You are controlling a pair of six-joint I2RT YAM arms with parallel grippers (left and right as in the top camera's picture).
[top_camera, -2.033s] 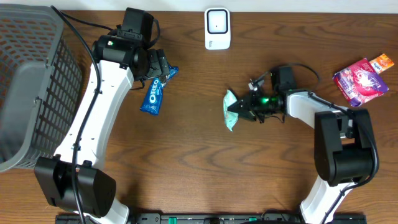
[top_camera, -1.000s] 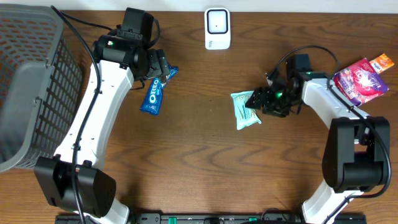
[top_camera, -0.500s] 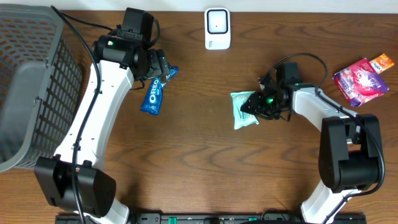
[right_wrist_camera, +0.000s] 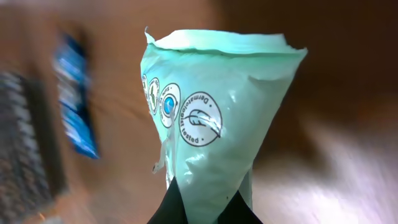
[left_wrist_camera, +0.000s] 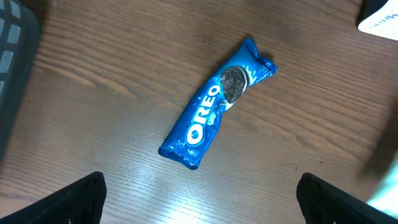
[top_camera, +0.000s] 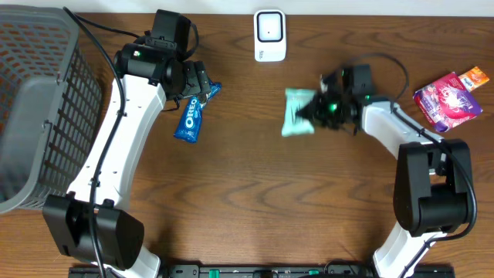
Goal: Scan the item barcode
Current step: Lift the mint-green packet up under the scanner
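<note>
- Dark wood bench [top_camera: 247, 193] seen from above, with my two white arms reaching in from the near edge.
- My right fingers [top_camera: 315, 110] are closed tight on one end of a mint-green pouch [top_camera: 297, 112].
- From my right wrist, the pouch rises from between the two dark tips. Small round symbols are printed on its face, and its far edge is crimped.
- The pouch is in the far half of the bench, near the middle. It is a little nearer to me than the white scanner [top_camera: 270, 35] and slightly to its right, and the two are not touching.
- It looks smeared in the overhead view, but my right wrist view shows that it hangs clear of the wood.
- My left fingers [top_camera: 197, 83] are spread wide and hold nothing.
- They hover over a blue Oreo pack [top_camera: 190, 121] that lies flat and slanted on the bench. From my left wrist, the two tips show at the bottom corners, well apart from the pack.
- A grey mesh basket [top_camera: 31, 108] fills the left edge, well apart from the pouch.
- A pink packet [top_camera: 448, 100] lies at the far right with a small orange packet [top_camera: 476, 76] just beside it, beyond my right arm.
</note>
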